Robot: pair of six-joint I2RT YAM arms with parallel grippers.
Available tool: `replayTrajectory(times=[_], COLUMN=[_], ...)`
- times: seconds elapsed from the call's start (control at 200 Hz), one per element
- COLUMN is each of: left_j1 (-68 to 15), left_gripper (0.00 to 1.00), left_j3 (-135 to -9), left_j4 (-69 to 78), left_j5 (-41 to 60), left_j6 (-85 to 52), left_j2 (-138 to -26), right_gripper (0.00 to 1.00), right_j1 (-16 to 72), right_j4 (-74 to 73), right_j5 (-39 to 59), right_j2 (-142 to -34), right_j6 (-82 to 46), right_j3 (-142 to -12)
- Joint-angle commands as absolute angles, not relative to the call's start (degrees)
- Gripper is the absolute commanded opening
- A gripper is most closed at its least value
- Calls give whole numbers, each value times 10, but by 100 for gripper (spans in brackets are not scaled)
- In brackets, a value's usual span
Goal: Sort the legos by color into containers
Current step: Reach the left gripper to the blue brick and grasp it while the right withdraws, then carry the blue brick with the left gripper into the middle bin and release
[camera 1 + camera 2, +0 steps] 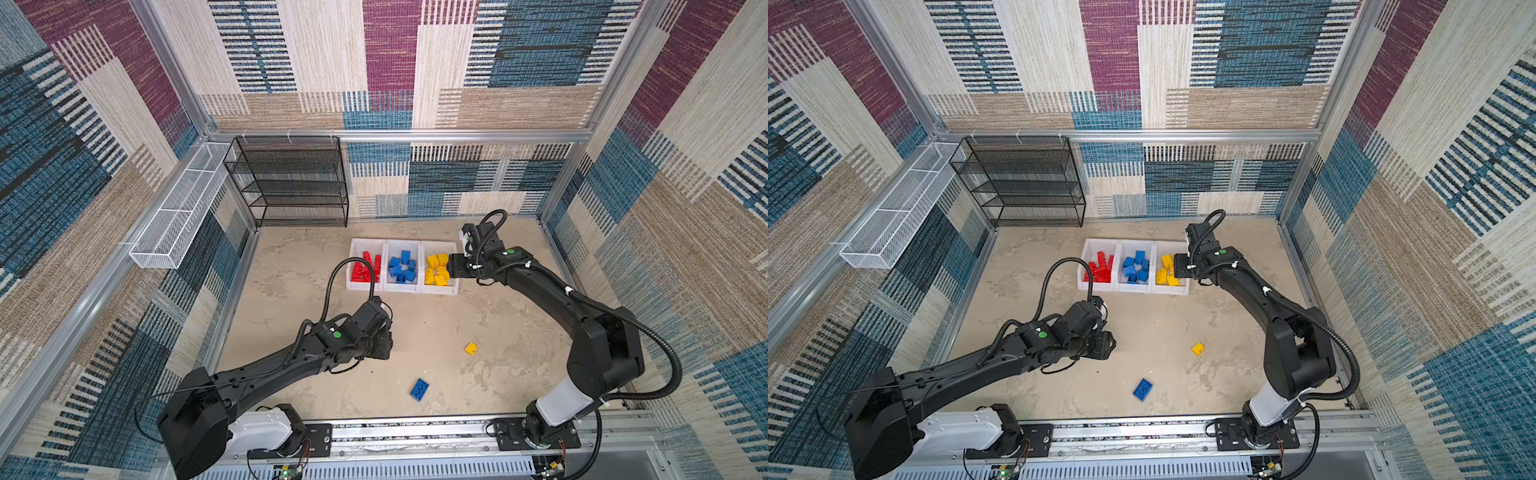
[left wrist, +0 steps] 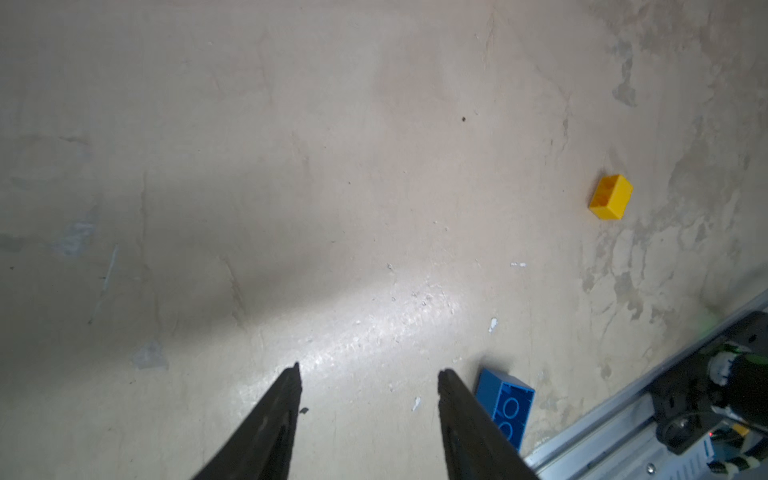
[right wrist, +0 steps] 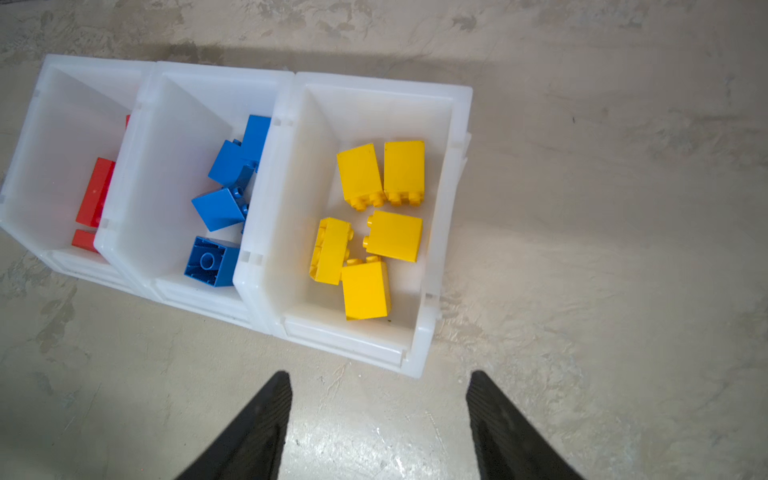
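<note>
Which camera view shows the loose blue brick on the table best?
Both top views: the blue brick lies whole and unobstructed, though small. The left wrist view shows it larger, but the left gripper's finger hides part. The right wrist view does not show it.

A: How is the scene lit?
B: Brightly and evenly in both top views; straight lines stay straight toward the edges.
A: And the wrist views?
B: Glare is seen on the tabletop (image 2: pixel 374 328); a soft shadow is cast beside the containers (image 3: pixel 382 81).
</note>
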State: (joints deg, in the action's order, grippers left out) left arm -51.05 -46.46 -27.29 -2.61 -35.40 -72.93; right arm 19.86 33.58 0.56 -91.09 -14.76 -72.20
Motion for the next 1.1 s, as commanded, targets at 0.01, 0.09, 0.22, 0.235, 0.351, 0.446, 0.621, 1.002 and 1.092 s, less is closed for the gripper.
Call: replayTrajectory(times=[0.01, 0.09, 0.22, 0.235, 0.351, 0.446, 0.621, 1.002, 1.092], left_j1=[-548, -579, -630, -635, -666, -682, -715, -729, -729], left_gripper=[57, 57, 57, 57, 57, 58, 58, 58, 56], left_j3=[-490, -510, -548, -552, -578, -593, -618, -656, -660], left_j4=[-288, -292, -310, -313, -323, -324, -352, -400, -400], left_j5=[-38, -40, -43, -43, -39, -31, -34, -42, -40], left_j6=[-336, -329, -313, -312, -309, -310, -308, -312, -311], left_j2=[-762, -789, -841, -847, -885, -905, -942, -998, -1006], right_gripper=[70, 70, 71, 71, 71, 71, 71, 71, 71], right_j1=[198, 197, 197, 196, 194, 191, 186, 182, 181], right_j4=[301, 296, 294, 293, 288, 287, 285, 280, 279], right_j5=[15, 12, 6, 7, 6, 6, 7, 10, 10], right_j2=[-881, -866, -853, -851, -843, -840, -836, -824, -824], right_j6=[-177, -184, -190, -190, -194, -194, -191, -193, -195], right_j3=[-681, -656, -631, -629, -615, -609, -600, -579, -577])
